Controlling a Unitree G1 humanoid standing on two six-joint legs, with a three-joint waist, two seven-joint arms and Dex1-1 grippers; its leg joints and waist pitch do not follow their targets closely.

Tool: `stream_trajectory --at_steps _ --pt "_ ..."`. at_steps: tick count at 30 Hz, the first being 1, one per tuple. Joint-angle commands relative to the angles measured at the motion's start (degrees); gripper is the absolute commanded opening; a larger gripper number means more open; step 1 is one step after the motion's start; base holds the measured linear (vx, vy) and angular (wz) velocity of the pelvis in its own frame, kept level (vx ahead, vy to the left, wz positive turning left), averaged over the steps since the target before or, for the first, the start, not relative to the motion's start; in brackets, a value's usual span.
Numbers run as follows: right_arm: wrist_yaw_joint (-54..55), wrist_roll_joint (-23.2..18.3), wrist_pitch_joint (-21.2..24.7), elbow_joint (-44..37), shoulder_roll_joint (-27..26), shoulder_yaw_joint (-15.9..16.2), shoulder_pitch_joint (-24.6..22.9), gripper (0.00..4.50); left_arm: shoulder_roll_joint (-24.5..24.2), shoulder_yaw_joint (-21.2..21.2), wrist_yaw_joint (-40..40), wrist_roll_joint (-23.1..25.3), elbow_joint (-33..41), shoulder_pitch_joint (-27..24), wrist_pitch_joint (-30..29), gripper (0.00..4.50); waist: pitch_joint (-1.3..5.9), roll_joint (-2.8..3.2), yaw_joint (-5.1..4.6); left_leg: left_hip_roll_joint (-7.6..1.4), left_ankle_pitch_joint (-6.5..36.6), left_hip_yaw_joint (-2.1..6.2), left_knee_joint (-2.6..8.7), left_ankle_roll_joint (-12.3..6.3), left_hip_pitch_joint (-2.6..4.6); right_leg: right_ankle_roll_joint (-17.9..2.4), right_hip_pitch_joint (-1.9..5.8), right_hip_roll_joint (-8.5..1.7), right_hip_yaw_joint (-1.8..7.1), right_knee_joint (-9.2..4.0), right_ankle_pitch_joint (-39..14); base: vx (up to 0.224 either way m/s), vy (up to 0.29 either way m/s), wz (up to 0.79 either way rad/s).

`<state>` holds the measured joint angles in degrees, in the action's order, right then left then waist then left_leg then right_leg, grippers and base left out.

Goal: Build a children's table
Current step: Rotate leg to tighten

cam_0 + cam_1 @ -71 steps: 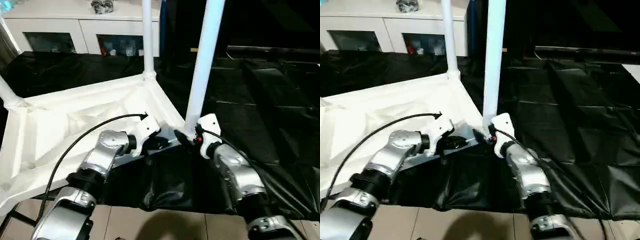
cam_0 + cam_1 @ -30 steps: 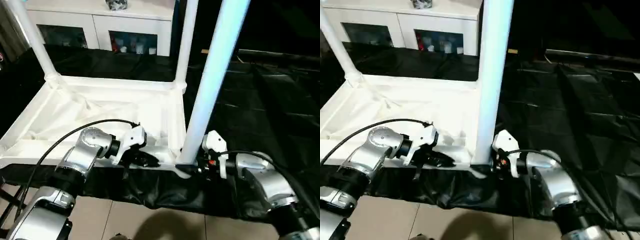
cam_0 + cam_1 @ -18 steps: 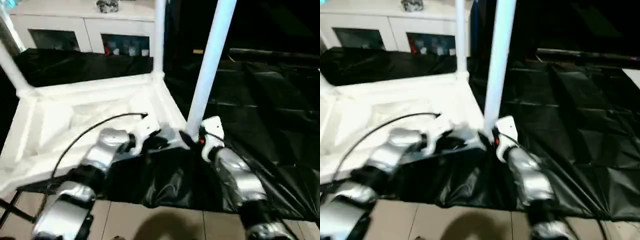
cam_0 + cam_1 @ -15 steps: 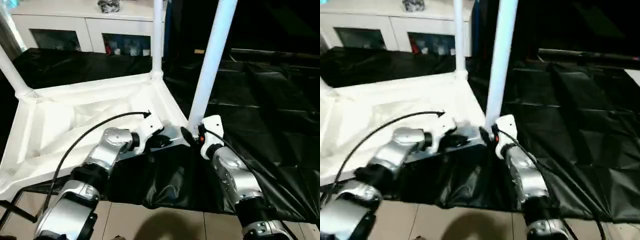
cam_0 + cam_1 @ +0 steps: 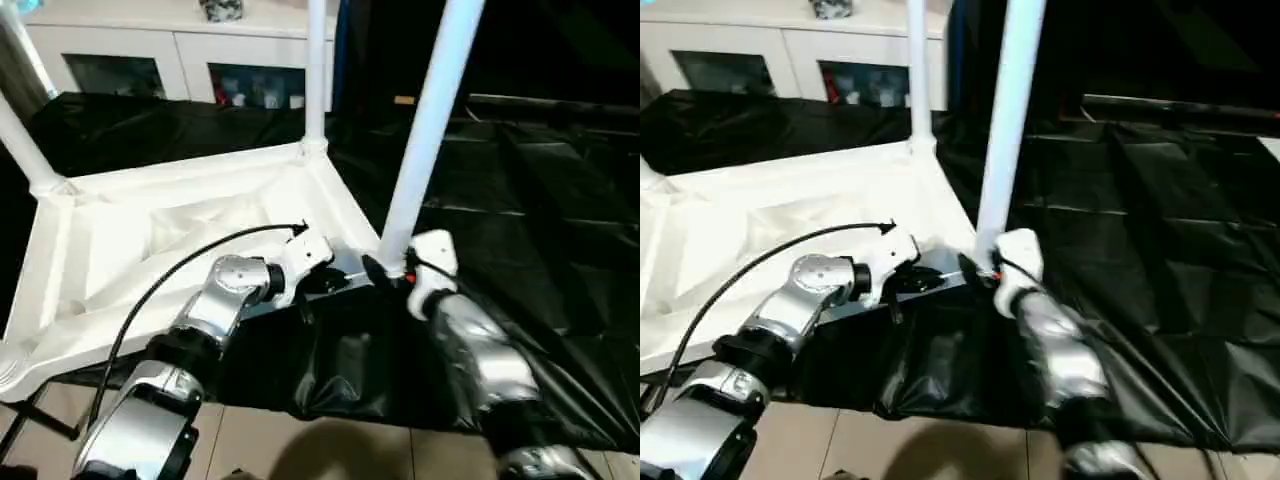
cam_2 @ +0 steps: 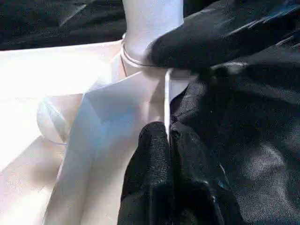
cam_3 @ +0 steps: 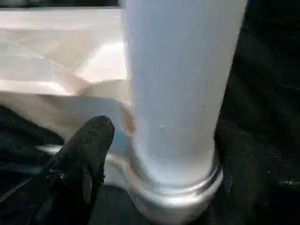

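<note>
You see the left gripper (image 6: 168,140) with its 2 black fingers pressed together, tips resting against the thin upright rim of the white plastic table top (image 6: 117,122) at its corner. Just beyond, a white tube leg (image 6: 152,23) stands in the round corner socket (image 6: 136,58). A black finger of the right gripper (image 6: 211,37) lies against that leg's base. Black plastic sheeting (image 6: 253,140) lies beside the rim.

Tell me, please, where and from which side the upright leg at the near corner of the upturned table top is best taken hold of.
Grip the near leg low on its round shaft, just above the corner socket, coming level from the robot's right, where the right tool is. The tube stands upright, so fingers on opposite sides fit it, and a low hold likely tips it least. The table top blocks the other side.
</note>
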<state>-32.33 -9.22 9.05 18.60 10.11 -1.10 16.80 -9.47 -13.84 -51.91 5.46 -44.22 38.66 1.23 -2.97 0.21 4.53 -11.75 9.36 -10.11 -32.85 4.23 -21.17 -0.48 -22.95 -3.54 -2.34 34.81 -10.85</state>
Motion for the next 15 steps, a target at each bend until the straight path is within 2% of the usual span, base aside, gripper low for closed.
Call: stream_trajectory --at_steps 1,2,5,6,7,8,9,10,11,12,14,15 --pt "-6.35 -3.25 1.88 -4.50 2.63 -0.55 -1.50 3.69 1.29 1.50 1.42 -2.30 2.12 0.04 1.42 0.00 3.46 -0.95 0.17 -1.11 12.52 0.06 3.36 -3.33 0.40 -9.44 3.16 -3.86 2.28 -4.67 -10.94 0.000 0.000 0.00" --pt "-9.61 -3.57 1.82 -5.82 5.26 -0.35 -2.99 3.69 1.07 1.74 1.16 -2.59 2.72 -0.26 1.40 0.00 3.45 -0.98 0.40 -1.12 12.14 0.06 3.30 -3.52 0.38 -9.18 3.09 -3.86 2.23 -4.72 -11.46 0.000 0.000 0.00" --pt "-12.94 -4.57 2.96 -7.15 8.12 -0.65 -4.49 3.69 0.58 2.06 0.04 -3.50 4.41 -1.17 0.74 0.00 3.43 -1.15 0.54 -1.04 12.26 0.02 3.25 -3.47 0.34 -9.27 3.00 -3.91 2.15 -4.86 -12.97 0.000 0.000 0.00" --pt "-14.90 -5.46 3.88 -8.28 9.67 -0.71 -5.31 3.69 0.02 2.31 -0.13 -3.86 6.24 -2.00 0.36 0.00 3.50 -0.90 0.53 -1.18 12.18 0.09 3.19 -3.43 0.33 -9.47 2.96 -3.91 2.16 -4.90 -13.14 0.000 0.000 0.00" --pt "-15.49 -5.81 4.25 -8.70 10.11 -0.68 -5.57 3.69 -0.16 2.41 -0.06 -3.94 6.83 -2.26 0.27 0.00 3.51 -0.97 0.44 -1.17 11.97 0.12 3.21 -3.52 0.23 -9.62 3.05 -3.81 2.12 -4.77 -12.64 0.000 0.000 0.00" --pt "-16.75 -6.72 5.23 -9.85 10.84 -0.49 -6.13 3.76 -0.60 2.76 -0.32 -4.48 8.71 -3.00 -0.62 0.27 3.57 -0.75 0.42 -1.09 11.64 0.11 3.16 -3.57 0.21 -9.83 2.98 -3.77 2.05 -4.67 -12.13 0.000 0.000 0.00" --pt "-17.83 -7.75 6.32 -11.30 11.35 -0.14 -6.58 3.77 -1.39 3.64 -0.36 -5.47 12.34 -4.26 -3.02 0.44 3.64 -0.91 0.33 -1.08 11.35 0.08 3.09 -3.69 0.17 -10.11 2.97 -3.75 2.01 -4.66 -11.61 0.000 0.000 0.00" --pt "-17.83 -7.75 6.32 -11.30 11.35 -0.14 -6.58 3.77 -1.39 3.64 -0.36 -5.47 12.34 -4.26 -3.02 0.55 3.71 -0.94 0.27 -1.26 11.07 0.16 3.15 -3.63 0.15 -10.53 3.17 -3.79 2.00 -4.38 -10.59 0.000 0.000 0.00" --pt "-18.45 -8.50 7.08 -12.30 11.64 0.11 -6.87 3.77 -1.91 4.26 -0.43 -6.18 14.84 -5.12 -4.76 0.55 3.67 -0.90 0.25 -1.20 10.52 0.14 3.06 -3.88 -0.01 -10.75 3.09 -3.76 1.99 -4.35 -9.89 0.000 0.000 0.00" --pt "-18.45 -8.50 7.08 -12.30 11.64 0.11 -6.87 3.77 -1.91 4.26 -0.43 -6.18 14.84 -5.12 -4.76 0.58 3.74 -0.78 0.12 -1.32 10.44 0.05 3.06 -4.05 0.17 -11.57 2.89 -3.68 1.97 -4.31 -8.88 0.000 0.000 0.00" --pt "-18.45 -8.50 7.08 -12.30 11.64 0.11 -6.87 3.77 -1.91 4.26 -0.43 -6.18 14.84 -5.12 -4.76 0.58 3.55 -0.77 0.19 -1.20 10.98 -0.02 2.99 -3.99 0.21 -11.64 2.73 -3.55 1.91 -4.49 -9.63 0.000 0.000 0.00" --pt "-18.45 -8.50 7.08 -12.30 11.64 0.11 -6.87 3.77 -1.91 4.26 -0.43 -6.18 14.84 -5.12 -4.76 0.58 3.46 -0.84 0.25 -1.15 11.68 -0.02 3.06 -3.68 0.30 -11.04 2.70 -3.57 1.88 -4.69 -11.42 0.000 0.000 0.00"
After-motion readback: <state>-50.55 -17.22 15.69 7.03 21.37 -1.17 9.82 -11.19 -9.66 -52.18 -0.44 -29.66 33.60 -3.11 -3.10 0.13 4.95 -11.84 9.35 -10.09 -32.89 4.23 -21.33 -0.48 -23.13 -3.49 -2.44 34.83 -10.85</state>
